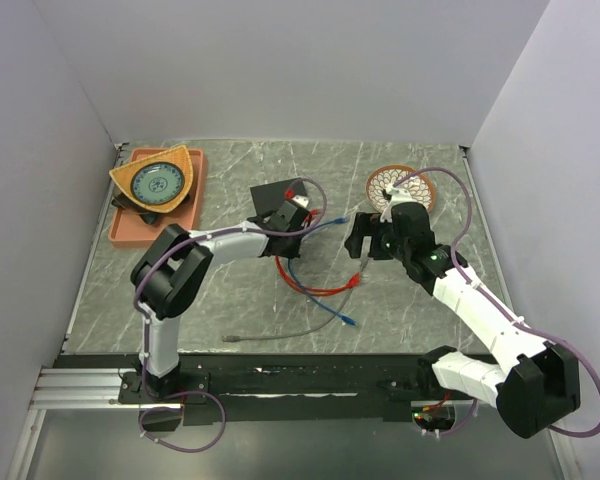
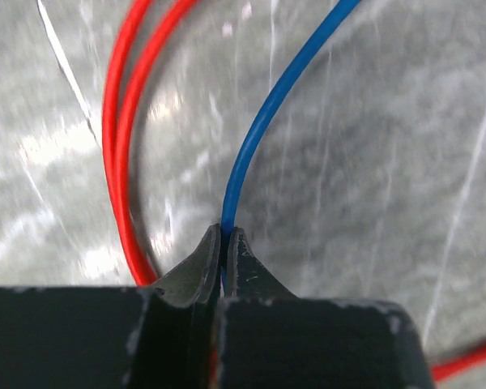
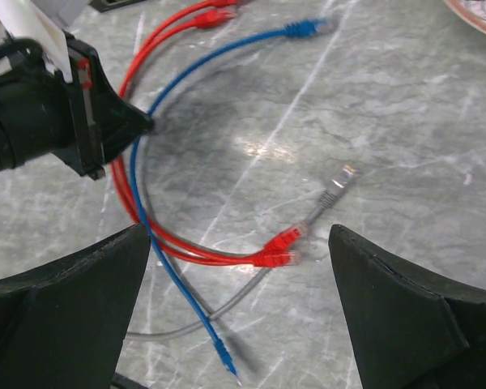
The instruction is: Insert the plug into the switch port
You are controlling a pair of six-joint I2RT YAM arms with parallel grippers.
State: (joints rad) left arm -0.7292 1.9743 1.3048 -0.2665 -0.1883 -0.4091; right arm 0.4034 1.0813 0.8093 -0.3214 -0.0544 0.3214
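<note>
- Pinching the blue cable [image 2: 257,134] well back from its plug [image 3: 304,28], the left gripper [image 2: 225,243] has its fingers pressed together on the cord. This grip looks meant for steering the line, because the loose end is too floppy to push into a socket.
- The plug lies on the table [image 3: 405,121], touched by neither arm, on the far side of the red cables [image 3: 186,247]. It sits between the two grippers in the top view.
- The switch [image 1: 268,194] seems to be the black box just behind the left wrist, which partly hides it. Its ports cannot be made out, so I cannot tell which way they face.
- The right gripper [image 3: 237,231] hovers with its jaws wide apart and nothing in them, above the red plugs and a grey cable [image 3: 324,198]. It is probably there to take the blue cord close to the plug, so that the tip is stiff enough to aim.
- The blue cord crosses the red loop, so pulling it may drag the red cables along.
</note>
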